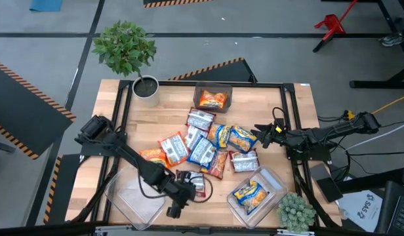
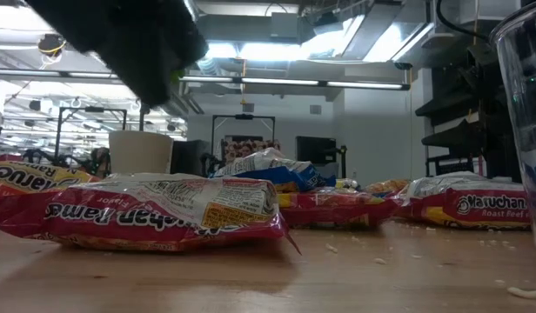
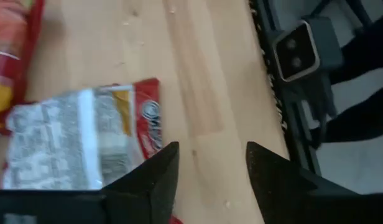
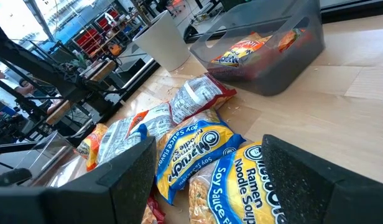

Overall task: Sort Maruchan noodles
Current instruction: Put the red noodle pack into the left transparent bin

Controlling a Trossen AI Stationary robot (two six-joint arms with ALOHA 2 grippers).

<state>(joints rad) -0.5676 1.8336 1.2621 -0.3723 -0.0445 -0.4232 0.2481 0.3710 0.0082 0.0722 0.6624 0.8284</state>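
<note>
The Maruchan noodles (image 1: 208,147) lie in a loose pile mid-table: orange, blue-and-yellow and silver-and-red packets. My left gripper (image 1: 178,202) is open near the table's near edge. A silver-and-red packet (image 3: 79,146) lies flat just beside its fingers, which stand over bare wood (image 3: 210,168). That same packet (image 2: 155,213) fills the front of the low view. My right gripper (image 1: 262,136) is open at the pile's right side, with its fingers on either side of two blue-and-yellow packets (image 4: 210,152), above them and apart from them.
A clear bin at the far side (image 1: 212,98) holds an orange packet. A near-right bin (image 1: 258,192) holds a blue-and-yellow one. A near-left clear bin (image 1: 133,196) lies by the left arm. A potted plant (image 1: 126,52) stands far left and a small plant (image 1: 295,211) near right.
</note>
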